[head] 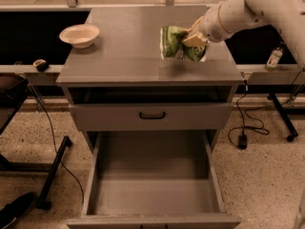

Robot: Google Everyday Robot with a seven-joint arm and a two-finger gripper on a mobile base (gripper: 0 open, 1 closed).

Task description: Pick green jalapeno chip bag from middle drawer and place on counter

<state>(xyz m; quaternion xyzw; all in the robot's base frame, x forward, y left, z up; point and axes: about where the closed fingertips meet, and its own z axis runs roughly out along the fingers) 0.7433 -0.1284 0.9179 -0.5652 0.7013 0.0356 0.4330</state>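
Camera view: gripper point(193, 39) releases the green jalapeno chip bag point(172, 42) over the counter point(121, 49).

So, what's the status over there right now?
Gripper over the counter, right side in view, opening around the green jalapeno chip bag. Bag being released. Cream bowl far left, well out of the way.

A cream bowl point(79, 35) sits left, a small bottle point(274, 59) right.

The gripper point(193, 38), releasing the green jalapeno chip bag point(172, 43), hangs over the counter point(128, 51); bare surface lies beneath. A bowl point(79, 34) blocks the far-left corner.
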